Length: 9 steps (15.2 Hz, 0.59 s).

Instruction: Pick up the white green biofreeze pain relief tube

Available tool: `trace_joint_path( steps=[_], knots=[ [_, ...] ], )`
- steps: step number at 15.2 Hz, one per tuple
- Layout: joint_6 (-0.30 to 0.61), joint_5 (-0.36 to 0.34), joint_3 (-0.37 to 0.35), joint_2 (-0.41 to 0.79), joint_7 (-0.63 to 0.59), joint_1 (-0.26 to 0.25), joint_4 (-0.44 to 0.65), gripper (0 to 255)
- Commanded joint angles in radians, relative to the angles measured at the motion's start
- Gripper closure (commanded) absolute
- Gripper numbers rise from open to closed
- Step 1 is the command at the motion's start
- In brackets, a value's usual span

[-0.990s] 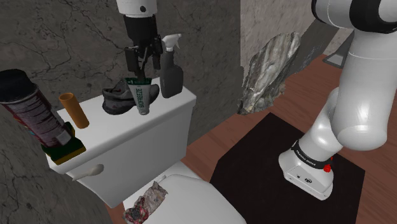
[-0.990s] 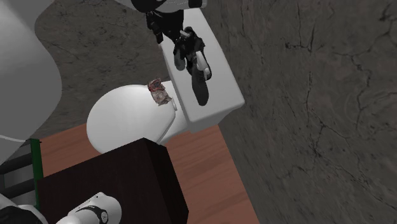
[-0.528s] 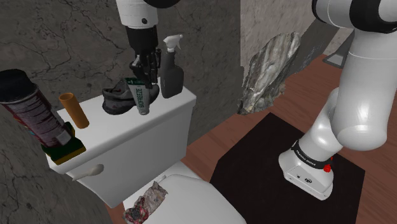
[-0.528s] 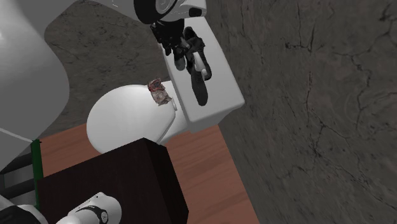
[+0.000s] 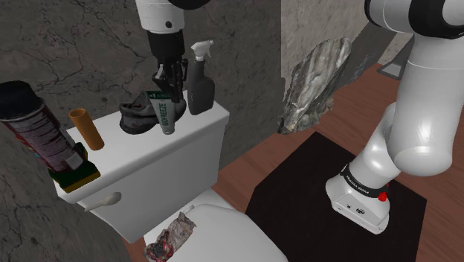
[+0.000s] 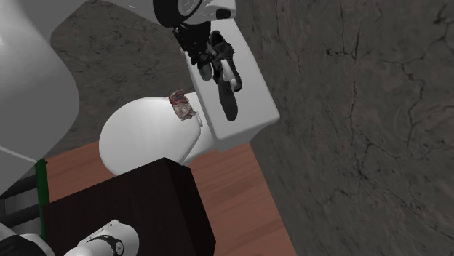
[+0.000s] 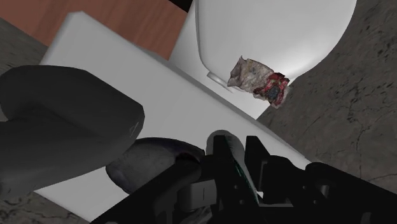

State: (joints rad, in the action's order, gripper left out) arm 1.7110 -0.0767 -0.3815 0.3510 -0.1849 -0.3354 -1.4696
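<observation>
The white and green tube stands leaning on the white toilet tank's lid, its cap down. My black gripper comes down from above and is shut on the tube's upper end. In the wrist view the two fingers clasp the tube between them, the gripper sitting just over the tank lid. From the second exterior view the gripper is over the tank, with the pale tube below it.
A dark grey spray bottle stands close beside the tube, and a dark lumpy thing on its other side. An orange cylinder and a tall can stand further along the tank. A crumpled wrapper lies on the toilet lid.
The fingers stood apart around the tube's top a second ago and have come together on it. The hand also sank slightly. The tube still stands on the tank.
</observation>
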Motion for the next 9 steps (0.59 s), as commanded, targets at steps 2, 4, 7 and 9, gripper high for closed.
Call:
trace_joint_path(
  steps=[2,4,7,9],
  knots=[
    [-0.028,0.000,-0.001,0.000,-0.001,-0.002,0.027,255],
    [-0.055,0.000,-0.002,0.001,-0.001,-0.004,0.056,255],
    [-0.097,-0.001,-0.003,0.005,-0.003,-0.008,0.101,255],
    [-0.126,-0.002,-0.003,0.008,-0.004,-0.011,0.134,255]
  ],
)
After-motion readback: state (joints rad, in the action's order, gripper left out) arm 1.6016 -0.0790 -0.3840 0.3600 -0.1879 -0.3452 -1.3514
